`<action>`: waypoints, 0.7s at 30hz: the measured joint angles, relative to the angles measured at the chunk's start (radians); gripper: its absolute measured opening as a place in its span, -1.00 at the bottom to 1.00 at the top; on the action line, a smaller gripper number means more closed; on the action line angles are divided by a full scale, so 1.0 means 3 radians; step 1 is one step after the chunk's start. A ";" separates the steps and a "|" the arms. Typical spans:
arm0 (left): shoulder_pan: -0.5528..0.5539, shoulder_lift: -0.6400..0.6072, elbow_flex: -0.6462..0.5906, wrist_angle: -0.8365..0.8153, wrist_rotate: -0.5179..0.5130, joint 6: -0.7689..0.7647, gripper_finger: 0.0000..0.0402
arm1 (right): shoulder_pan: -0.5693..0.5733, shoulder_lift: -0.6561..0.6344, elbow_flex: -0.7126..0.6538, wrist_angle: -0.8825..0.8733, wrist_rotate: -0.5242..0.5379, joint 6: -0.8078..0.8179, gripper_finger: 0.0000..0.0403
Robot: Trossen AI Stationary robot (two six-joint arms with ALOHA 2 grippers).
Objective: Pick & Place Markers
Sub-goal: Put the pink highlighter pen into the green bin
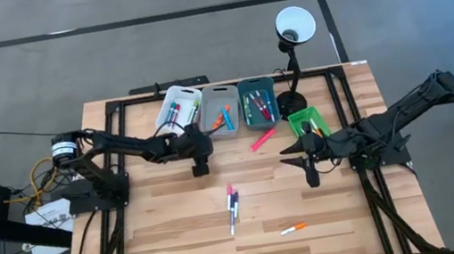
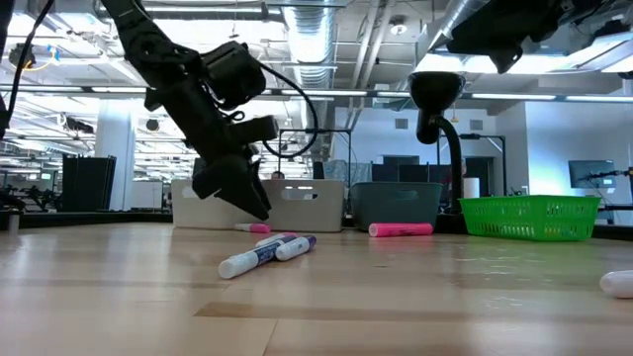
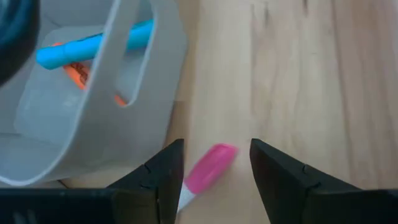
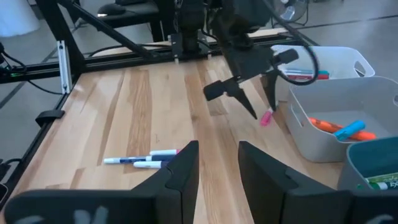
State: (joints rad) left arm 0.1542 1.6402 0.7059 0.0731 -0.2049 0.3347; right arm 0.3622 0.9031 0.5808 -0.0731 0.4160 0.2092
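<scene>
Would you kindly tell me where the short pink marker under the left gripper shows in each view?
High view: hidden beneath the left gripper.
Low view: the short pink marker below that gripper's tips.
Left wrist view: marker between the open fingers.
Right wrist view: marker beside the grey plastic bin.
Shared landmark: that bin, holding blue and orange markers.

Even, bright overhead illumination; ceiling lights (image 2: 297, 69) glare in the low view. Soft short shadows fall on the wooden surface (image 1: 181, 242). Left wrist view is blurred, the pink marker (image 3: 208, 167) out of focus; nearest foreground of the low view is soft
</scene>
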 joint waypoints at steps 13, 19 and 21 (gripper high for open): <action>0.0171 0.0051 -0.0029 0.0023 0.0451 -0.0069 -0.11 | 0.0006 0.0000 0.0000 0.0000 -0.0005 0.0001 -0.49; 0.0167 0.0047 -0.0084 0.0033 0.0459 -0.0068 -0.11 | 0.0013 0.0000 0.0000 0.0004 -0.0077 0.0002 -0.49; 0.0158 0.0047 -0.0088 0.0019 0.0459 -0.0062 -0.11 | 0.0013 0.0000 0.0000 0.0010 -0.0099 0.0001 -0.49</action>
State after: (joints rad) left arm 0.2016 1.6543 0.6796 0.0787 -0.0673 0.3162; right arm 0.3660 0.9031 0.5808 -0.0700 0.3863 0.2096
